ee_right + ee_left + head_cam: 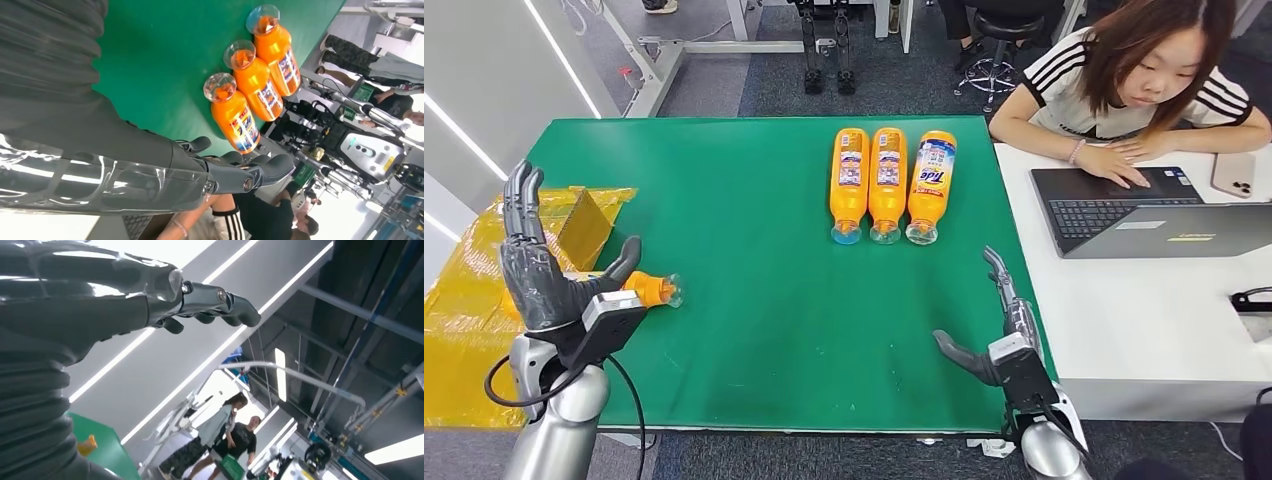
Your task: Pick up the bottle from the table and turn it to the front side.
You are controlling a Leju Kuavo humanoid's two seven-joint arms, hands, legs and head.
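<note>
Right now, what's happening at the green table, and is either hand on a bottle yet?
Neither hand holds anything. The left hand is raised and open at the left edge of the green table, just in front of a lying orange bottle. The right hand hovers open over the table's right edge. Three more orange bottles lie side by side at the far end. A person works at a laptop on the neighbouring white table.

A robotics lab: a green test table (754,330) beside a person (1124,70) working at a laptop (1124,210).
</note>
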